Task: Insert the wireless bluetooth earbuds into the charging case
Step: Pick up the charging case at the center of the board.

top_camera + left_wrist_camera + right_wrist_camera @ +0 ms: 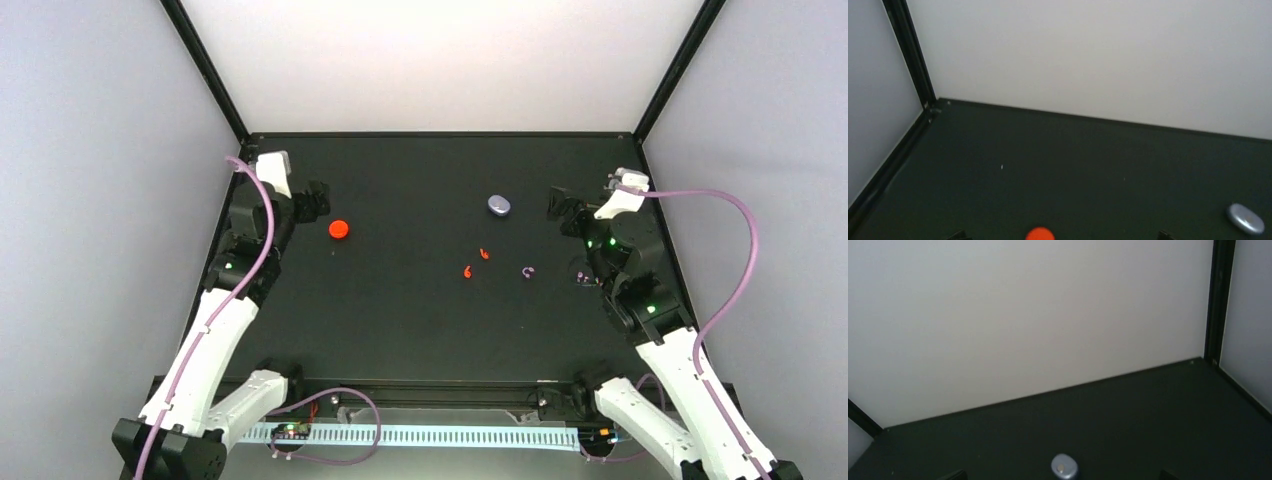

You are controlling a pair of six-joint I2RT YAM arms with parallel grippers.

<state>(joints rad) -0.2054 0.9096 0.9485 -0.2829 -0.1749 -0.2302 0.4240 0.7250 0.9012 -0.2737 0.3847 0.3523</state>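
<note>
While the left gripper [318,203] and right gripper [556,208] stand wide and empty, red-orange earbuds [484,254] and purple earbuds [527,271] lie loose on the table [400,320]. None touches the red case [339,229] or grey case [499,205].

The bottom edge cuts off the red case [1040,234] in your left wrist view and clips the grey case [1064,468] in your right wrist view. From above, the earbuds [484,254] are small, but you can read their curled shape.
</note>
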